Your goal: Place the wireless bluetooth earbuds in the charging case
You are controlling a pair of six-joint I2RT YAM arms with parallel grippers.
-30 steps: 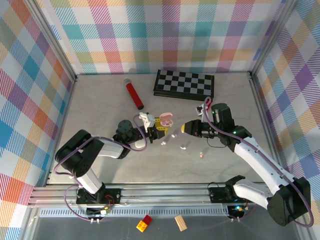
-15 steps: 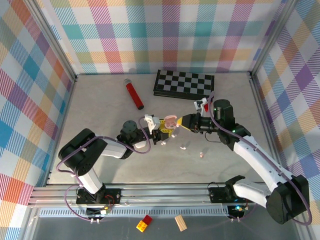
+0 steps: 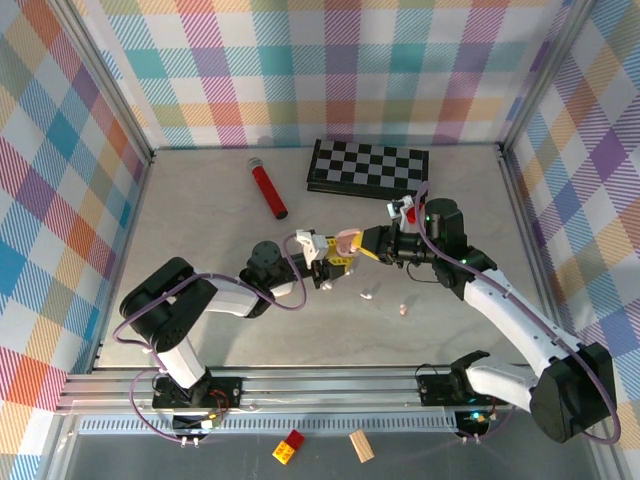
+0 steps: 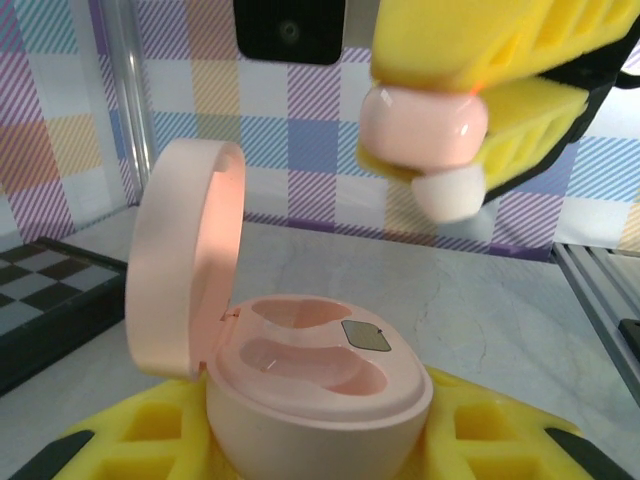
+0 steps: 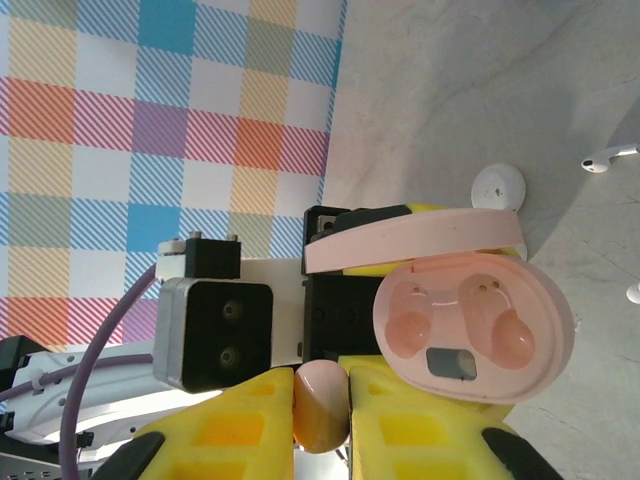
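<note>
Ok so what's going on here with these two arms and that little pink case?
The left gripper is clamped on an open pink charging case, lid up. The right gripper pinches a pink earbud just above the case, not yet seated, and both wells look empty. A white earbud and a pinkish earbud lie loose on the table.

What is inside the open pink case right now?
Two empty wells and a small grey square in the case; nothing inside is covered. The pink earbud is outside it, pinched in the right gripper.
</note>
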